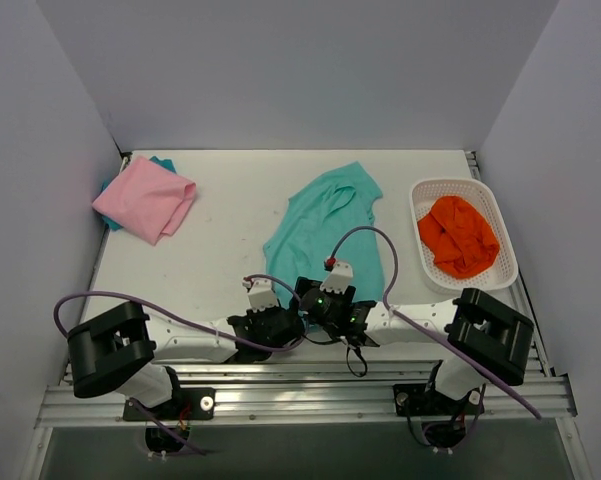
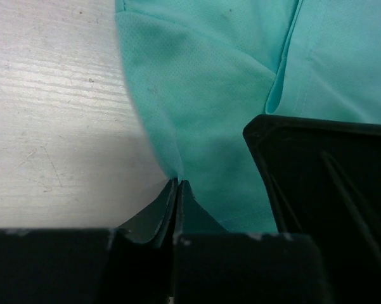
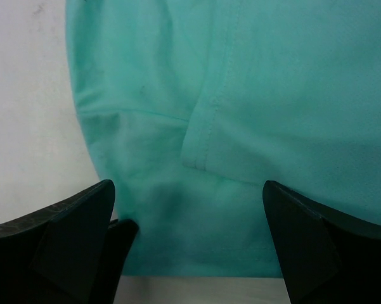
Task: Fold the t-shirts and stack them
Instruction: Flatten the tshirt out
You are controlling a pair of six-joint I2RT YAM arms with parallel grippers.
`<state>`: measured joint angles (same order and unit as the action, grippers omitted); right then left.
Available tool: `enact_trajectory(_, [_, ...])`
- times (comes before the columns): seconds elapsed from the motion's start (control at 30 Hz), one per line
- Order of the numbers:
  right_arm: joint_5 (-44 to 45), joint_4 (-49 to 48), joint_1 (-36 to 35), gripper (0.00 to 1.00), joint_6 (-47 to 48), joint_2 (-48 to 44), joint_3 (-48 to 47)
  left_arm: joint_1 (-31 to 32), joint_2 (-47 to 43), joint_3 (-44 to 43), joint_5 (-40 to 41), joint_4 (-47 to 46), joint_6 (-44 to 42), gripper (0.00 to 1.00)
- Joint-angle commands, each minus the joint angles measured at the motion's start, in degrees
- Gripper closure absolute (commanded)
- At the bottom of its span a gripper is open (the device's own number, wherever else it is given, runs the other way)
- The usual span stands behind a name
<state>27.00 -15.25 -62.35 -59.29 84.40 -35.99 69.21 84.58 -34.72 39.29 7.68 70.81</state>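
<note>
A mint-teal t-shirt (image 1: 325, 225) lies crumpled lengthways in the middle of the table. My left gripper (image 1: 263, 300) is at its near left corner. In the left wrist view the gripper (image 2: 177, 183) is shut on the edge of the teal shirt (image 2: 209, 82). My right gripper (image 1: 335, 275) is just beside it over the shirt's near hem. In the right wrist view it (image 3: 190, 212) is open, its fingers astride the teal cloth (image 3: 241, 95), holding nothing. A folded pink t-shirt (image 1: 145, 198) lies at the far left on a bit of teal cloth.
A white lattice basket (image 1: 421, 192) at the right holds a crumpled orange garment (image 1: 458, 235). The right gripper's black body (image 2: 323, 183) fills the right of the left wrist view. Grey walls stand on three sides of the white table (image 1: 230, 215).
</note>
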Motion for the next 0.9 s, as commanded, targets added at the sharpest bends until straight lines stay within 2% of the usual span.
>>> enact_trajectory(0.0, [2.61, -1.01, -0.23, 0.03, -0.75, 3.39, -1.01, -0.3, -2.13, 1.85, 0.79, 0.67, 1.0, 0.98])
enact_trajectory(0.47, [6.48, 2.94, 1.52, 0.04, 2.24, 5.25, -5.94, -0.39, -3.19, 3.52, 0.62, -0.3, 1.18, 0.98])
enact_trajectory(0.67, [5.61, 0.92, 3.9, 0.14, 3.12, 5.77, -4.01, -0.48, -4.41, 4.66, 0.35, -0.65, 1.62, 0.98])
enact_trajectory(0.87, [3.41, -1.19, 5.22, 0.29, 3.04, 9.81, -3.21, -1.44, -7.23, 6.59, 0.61, -0.65, 1.7, 0.98])
